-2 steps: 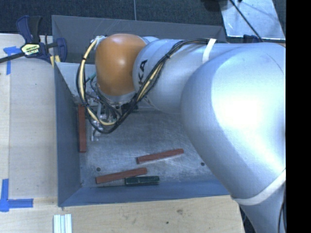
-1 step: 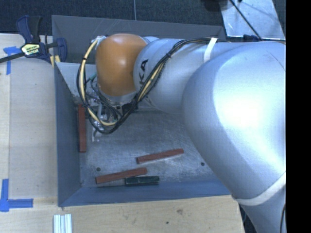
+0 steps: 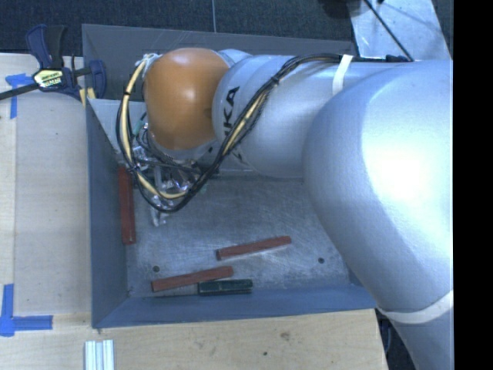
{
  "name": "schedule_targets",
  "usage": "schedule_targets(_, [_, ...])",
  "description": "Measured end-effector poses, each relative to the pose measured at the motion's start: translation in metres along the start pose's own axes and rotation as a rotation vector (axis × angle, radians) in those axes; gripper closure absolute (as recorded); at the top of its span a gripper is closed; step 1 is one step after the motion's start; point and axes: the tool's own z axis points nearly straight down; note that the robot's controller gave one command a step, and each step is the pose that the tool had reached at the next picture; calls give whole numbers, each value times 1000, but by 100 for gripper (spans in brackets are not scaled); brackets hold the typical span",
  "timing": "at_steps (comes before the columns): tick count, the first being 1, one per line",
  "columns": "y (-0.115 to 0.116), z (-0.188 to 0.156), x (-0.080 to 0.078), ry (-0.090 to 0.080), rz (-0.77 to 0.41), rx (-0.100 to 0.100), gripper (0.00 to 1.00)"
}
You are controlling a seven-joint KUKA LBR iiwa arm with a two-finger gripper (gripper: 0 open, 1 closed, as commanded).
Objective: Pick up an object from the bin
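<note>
- Where the left wall of the grey bin (image 3: 104, 245) met its floor, a reddish-brown stick (image 3: 125, 206) lay lengthwise along the wall, its far end hidden under the robot's cables.
- Just to the right of that stick the hand (image 3: 159, 216) hung low over the bin floor, level with the stick's middle; whether the two touched could not be told.
- Wiring and the orange cover (image 3: 181, 95) above hid the hand's working end, so I could not tell whether it was apart or together, and nothing showed in its grip.
- Nearer the front wall a second reddish-brown stick (image 3: 191, 279) lay almost level, with a dark stick (image 3: 225, 287) touching its right end.
- Further right a third reddish-brown stick (image 3: 254, 247) lay slightly tilted, well apart from the hand.
- From the right the silver arm (image 3: 370, 168) reached in over the bin.
</note>
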Motion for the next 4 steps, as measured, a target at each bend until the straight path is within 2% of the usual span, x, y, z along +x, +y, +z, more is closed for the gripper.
schedule_targets(1, [-3, 15, 1, -20, -60, 8, 0])
schedule_targets(2, [-59, 19, 12, -11, 147, -11, 100])
schedule_targets(3, [-59, 19, 12, -11, 147, -11, 100])
schedule_targets(4, [-60, -51, 9, -1, 148, -7, 100])
